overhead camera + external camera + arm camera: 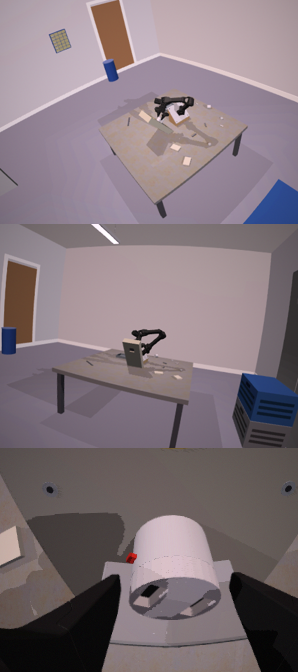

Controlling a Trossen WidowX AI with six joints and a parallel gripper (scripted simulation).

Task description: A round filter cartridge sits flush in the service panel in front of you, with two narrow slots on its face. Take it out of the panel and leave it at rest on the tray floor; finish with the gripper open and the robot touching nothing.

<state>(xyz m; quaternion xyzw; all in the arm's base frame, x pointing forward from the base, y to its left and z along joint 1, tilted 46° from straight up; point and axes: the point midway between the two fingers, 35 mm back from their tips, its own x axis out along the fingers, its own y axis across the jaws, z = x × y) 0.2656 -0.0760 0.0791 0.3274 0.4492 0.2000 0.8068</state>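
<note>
The white round cartridge (172, 555) is out of the panel, resting on a pale ledge (170, 633) at the panel's foot. Its face with two slots is toward the wrist camera, and a small red tab (131, 557) shows at its left side. My gripper (176, 581) (162, 117) is open, with one finger on each side of the cartridge and a visible gap at both sides. The grey service panel (200, 493) (162, 126) (133, 360) leans upright; in the exterior view it hides the cartridge and fingers. The dark tray (120, 356) lies behind the panel's left side.
A white-topped box with tan sides (179, 121) stands under the arm. Two pale blocks (175, 147) (186, 161) and several small bits lie on the table (141, 165). A dark rod (128, 121) (89, 362) lies beyond the panel. Screws (50, 489) (288, 488) mark the panel face.
</note>
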